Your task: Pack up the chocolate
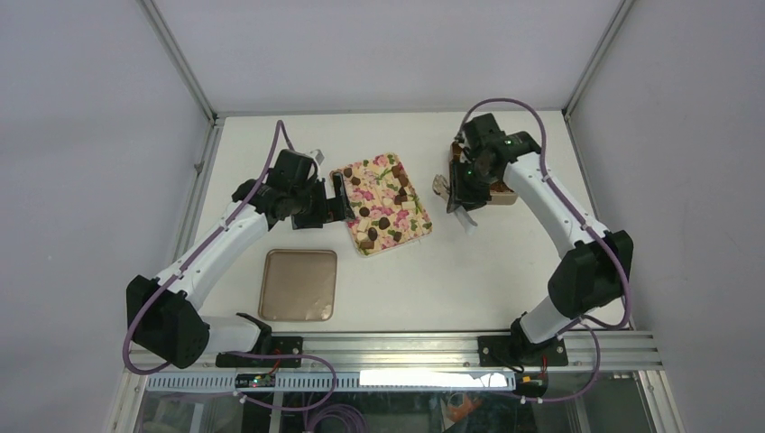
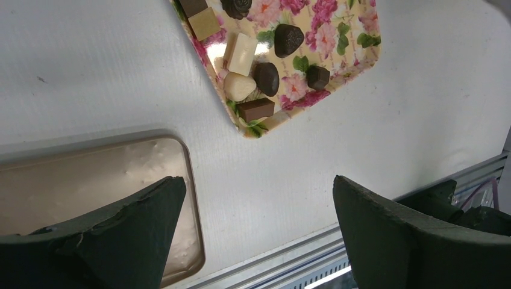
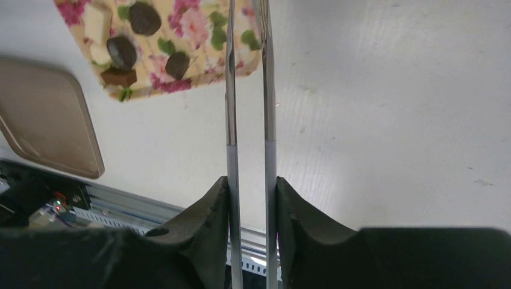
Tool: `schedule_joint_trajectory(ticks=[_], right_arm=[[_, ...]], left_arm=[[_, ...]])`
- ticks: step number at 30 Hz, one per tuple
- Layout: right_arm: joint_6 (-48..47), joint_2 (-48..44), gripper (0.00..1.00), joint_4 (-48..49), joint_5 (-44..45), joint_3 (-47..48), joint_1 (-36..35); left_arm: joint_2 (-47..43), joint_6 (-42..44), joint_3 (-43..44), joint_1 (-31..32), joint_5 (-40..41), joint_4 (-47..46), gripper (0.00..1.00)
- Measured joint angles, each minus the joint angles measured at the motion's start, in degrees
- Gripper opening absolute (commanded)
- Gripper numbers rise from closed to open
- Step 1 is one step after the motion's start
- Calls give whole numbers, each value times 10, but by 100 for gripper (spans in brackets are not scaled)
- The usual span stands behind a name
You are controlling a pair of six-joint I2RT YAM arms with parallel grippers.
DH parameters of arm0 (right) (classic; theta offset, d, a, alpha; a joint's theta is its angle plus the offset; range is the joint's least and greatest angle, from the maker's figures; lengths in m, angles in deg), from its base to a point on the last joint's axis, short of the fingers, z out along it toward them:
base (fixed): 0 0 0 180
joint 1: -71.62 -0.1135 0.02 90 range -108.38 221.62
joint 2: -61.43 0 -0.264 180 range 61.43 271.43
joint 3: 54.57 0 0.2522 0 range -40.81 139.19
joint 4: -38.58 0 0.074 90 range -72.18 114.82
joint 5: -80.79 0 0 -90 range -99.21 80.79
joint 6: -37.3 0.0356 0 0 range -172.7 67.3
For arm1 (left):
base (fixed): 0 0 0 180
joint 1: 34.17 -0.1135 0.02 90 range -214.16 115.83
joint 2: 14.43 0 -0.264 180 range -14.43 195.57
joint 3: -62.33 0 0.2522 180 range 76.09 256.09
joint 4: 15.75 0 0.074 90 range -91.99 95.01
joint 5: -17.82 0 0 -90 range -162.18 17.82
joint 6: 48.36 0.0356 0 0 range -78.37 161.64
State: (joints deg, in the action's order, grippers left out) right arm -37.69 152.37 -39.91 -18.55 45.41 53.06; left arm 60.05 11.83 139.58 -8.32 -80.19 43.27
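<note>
Chocolate point(image 2: 266, 78) on tray point(image 2: 355, 30), right gripper point(image 3: 252, 183) clamping tongs point(image 3: 269, 90), left gripper point(image 2: 256, 180) splayed

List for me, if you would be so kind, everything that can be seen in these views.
chocolate: about a dozen, mostly dark brown with a few cream or mid-brown, on the tray
tray: one, cream with pink flowers, middle of the table
lid: one, tan-brown, flat on the table, near side, left of centre
box: one, brown, far right, mostly hidden under the right arm
tongs: one pair, silver, clamped in the right gripper
table: one, white, under everything
left gripper: one, black, open, by the tray's left edge
right gripper: one, black, shut on the tongs, right of the tray
</note>
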Motion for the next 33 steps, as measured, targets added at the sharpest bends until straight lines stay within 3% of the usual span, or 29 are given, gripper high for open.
schedule_joint_trajectory(ticks=[9,22,33], right_arm=[[21,-13,26,-7,23,-33,-135],[54,92,48,7,57,-22,-159],[54,140,51,22,63,23,-160]], left_arm=[[-8,-3,-7,0,2,2,99],[-21,-3,-7,0,7,2,99],[-22,-3,-8,0,20,4,99]])
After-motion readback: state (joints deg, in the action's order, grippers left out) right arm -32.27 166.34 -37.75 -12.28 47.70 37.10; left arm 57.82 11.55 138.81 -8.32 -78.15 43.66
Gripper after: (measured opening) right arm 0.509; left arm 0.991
